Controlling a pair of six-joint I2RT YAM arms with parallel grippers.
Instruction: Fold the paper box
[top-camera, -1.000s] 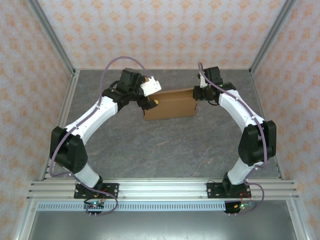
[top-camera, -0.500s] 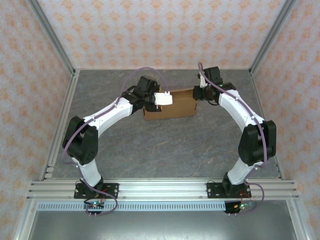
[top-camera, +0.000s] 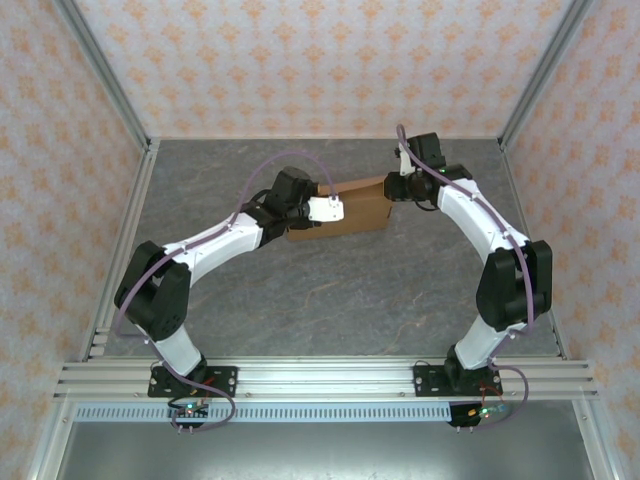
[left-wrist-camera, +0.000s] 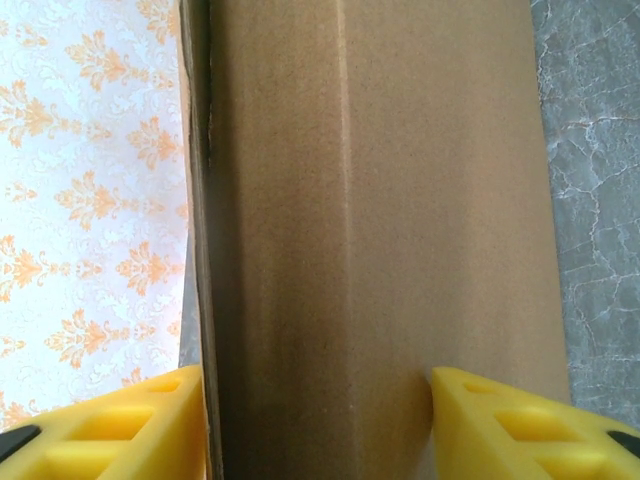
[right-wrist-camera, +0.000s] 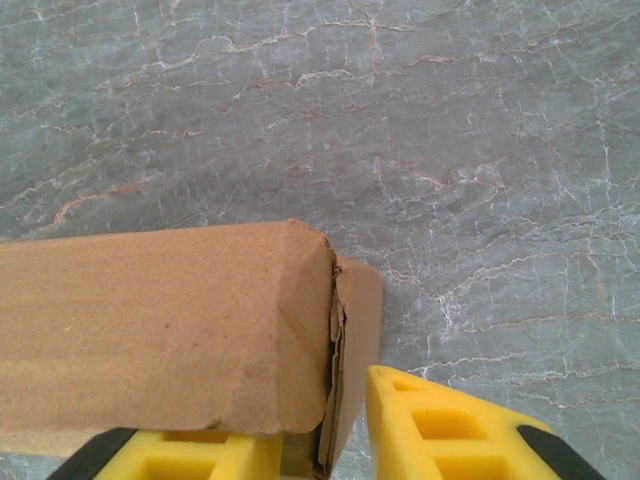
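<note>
The paper box (top-camera: 350, 205) is brown cardboard folded up, lying at the back middle of the grey table. My left gripper (top-camera: 322, 211) reaches over its left end. In the left wrist view the box (left-wrist-camera: 400, 200) runs between the two yellow fingers (left-wrist-camera: 130, 430), and both pads rest against the cardboard around a folded corner, but my left gripper (left-wrist-camera: 315, 400) is still part open around it. My right gripper (top-camera: 398, 187) is at the box's right end. There the box (right-wrist-camera: 160, 330) covers one pad, and the other finger (right-wrist-camera: 460, 430) touches the torn end flap (right-wrist-camera: 360, 340); my right gripper (right-wrist-camera: 320, 430) is part open around that end.
Patterned walls (top-camera: 300, 60) and aluminium posts (top-camera: 105, 75) close in the table on three sides. A metal rail (top-camera: 330, 380) with both arm bases runs along the near edge. Bare grey tabletop (top-camera: 330, 290) lies between the box and the rail.
My left arm swung right from the box's left corner to over its left end, and its jaws closed in on the cardboard. My right jaws eased slightly. The box stayed put.
</note>
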